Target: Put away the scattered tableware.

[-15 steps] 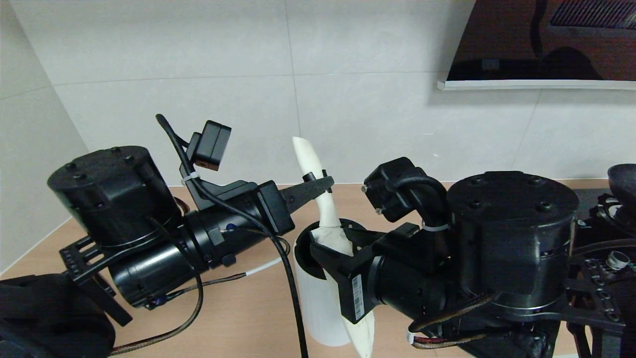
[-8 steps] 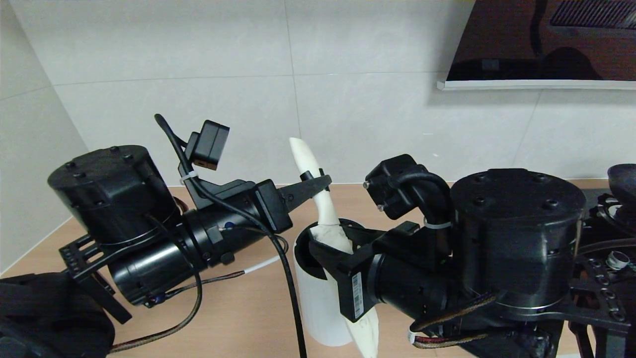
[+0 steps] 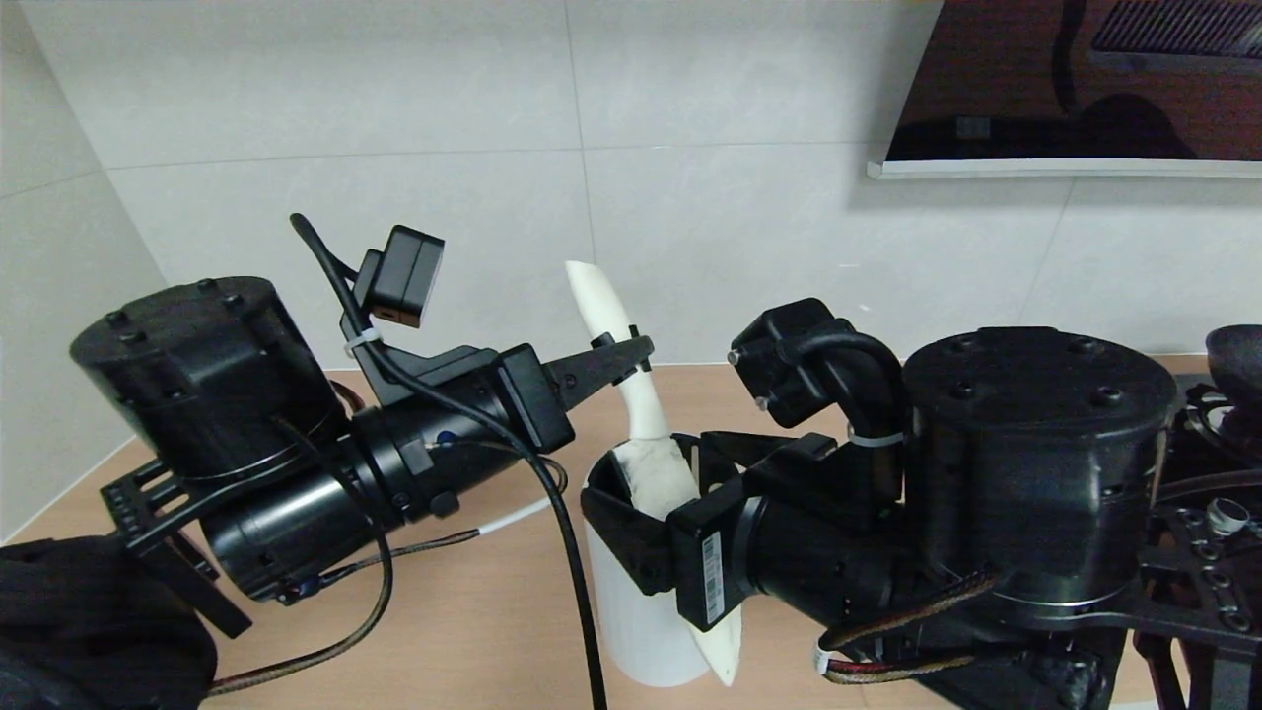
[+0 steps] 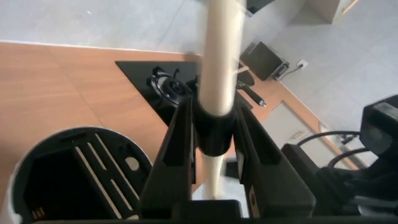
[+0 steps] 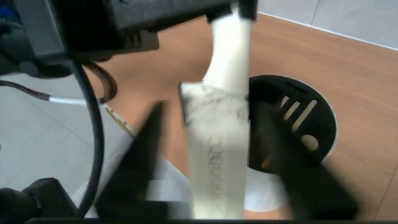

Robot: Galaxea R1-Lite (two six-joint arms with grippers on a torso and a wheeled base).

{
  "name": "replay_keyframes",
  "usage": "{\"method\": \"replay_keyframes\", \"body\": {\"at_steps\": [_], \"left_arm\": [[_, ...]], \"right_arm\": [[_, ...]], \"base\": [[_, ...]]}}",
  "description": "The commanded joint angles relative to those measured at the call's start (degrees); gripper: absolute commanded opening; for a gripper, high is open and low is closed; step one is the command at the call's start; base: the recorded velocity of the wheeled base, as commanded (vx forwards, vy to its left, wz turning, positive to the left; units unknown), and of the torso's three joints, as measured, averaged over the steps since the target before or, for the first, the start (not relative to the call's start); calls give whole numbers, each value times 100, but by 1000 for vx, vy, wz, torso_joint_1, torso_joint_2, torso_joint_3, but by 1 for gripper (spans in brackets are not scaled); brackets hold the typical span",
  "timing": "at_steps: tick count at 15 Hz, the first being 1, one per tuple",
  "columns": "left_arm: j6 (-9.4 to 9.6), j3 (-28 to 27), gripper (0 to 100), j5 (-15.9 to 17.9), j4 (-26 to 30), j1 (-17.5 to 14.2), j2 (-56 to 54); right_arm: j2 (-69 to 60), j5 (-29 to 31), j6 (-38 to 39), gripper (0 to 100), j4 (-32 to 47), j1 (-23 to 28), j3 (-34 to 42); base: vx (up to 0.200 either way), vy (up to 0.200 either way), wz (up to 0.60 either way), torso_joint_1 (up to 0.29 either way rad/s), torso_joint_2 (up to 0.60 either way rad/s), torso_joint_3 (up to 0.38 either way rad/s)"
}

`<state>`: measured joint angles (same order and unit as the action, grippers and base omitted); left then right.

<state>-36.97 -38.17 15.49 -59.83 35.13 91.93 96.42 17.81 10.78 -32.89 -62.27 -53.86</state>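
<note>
Just beside holder rim (image 4: 15, 177), left claw (image 3: 631, 351) clamped on knife (image 3: 597, 296), right claw (image 5: 214, 149) apart

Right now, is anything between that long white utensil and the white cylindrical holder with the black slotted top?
Only the right hand: its open fingers straddle the long white utensil beside the white cylindrical holder's slotted top. The left hand grips the utensil higher up.

Left gripper (image 3: 621, 357) clamps white knife (image 3: 646, 419) near white holder (image 3: 631, 631).
</note>
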Motion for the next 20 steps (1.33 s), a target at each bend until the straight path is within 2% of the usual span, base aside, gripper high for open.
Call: {"method": "replay_keyframes", "body": {"at_steps": [1, 4, 5, 8, 9, 10, 12, 15, 16, 17, 18, 19, 20], "left_arm": [[-3, -33, 0, -3, -2, 2, -79], [6, -332, 0, -345, 402, -6, -404], [6, -490, 0, -477, 692, -6, -518], [68, -1079, 0, -1207, 1545, -24, -720], [173, -1219, 0, -1418, 1800, -24, -791], [428, -1360, 0, -1708, 2134, -15, -861], [938, -1527, 0, -2138, 2397, 11, -852], [1913, -1632, 0, -2797, 2353, 345, -588], [2098, -1632, 0, -2982, 2336, 442, -518], [2370, -1562, 0, -3448, 2195, 653, -342], [2520, -1474, 0, -3835, 1791, 828, -167], [2652, -1457, 0, -3966, 1589, 864, -105], [3012, -1342, 0, -4151, 1263, 899, -17]], "right_arm": [[-35, -6, -5, 100, 11, 4, -2], [-510, -6, -23, 100, 19, 329, 24], [-624, -50, -23, 100, 19, 584, 7], [-773, -120, -32, 100, 28, 1701, -28], [-756, -190, -32, 100, 37, 2017, -28], [-747, -269, -32, 100, 72, 2246, -28], [-677, -331, -32, 100, 90, 2377, -28], [-492, -322, -41, 100, 81, 2404, -11], [-492, -313, -49, 100, 81, 2404, -11], [-492, -322, -49, 100, 81, 2404, -2], [-466, -313, -49, 100, 72, 2404, 7], [-448, -313, -49, 100, 55, 2404, 16], [-422, -304, -49, 100, 46, 2404, 16]], "base": [[0, 0, 0, 0, 0, 0], [0, 0, 0, 0, 0, 0], [0, 0, 0, 0, 0, 0], [0, 0, 0, 0, 0, 0], [0, 0, 0, 0, 0, 0], [0, 0, 0, 0, 0, 0], [0, 0, 0, 0, 0, 0], [0, 0, 0, 0, 0, 0], [0, 0, 0, 0, 0, 0], [0, 0, 0, 0, 0, 0], [0, 0, 0, 0, 0, 0], [0, 0, 0, 0, 0, 0], [0, 0, 0, 0, 0, 0]]}}
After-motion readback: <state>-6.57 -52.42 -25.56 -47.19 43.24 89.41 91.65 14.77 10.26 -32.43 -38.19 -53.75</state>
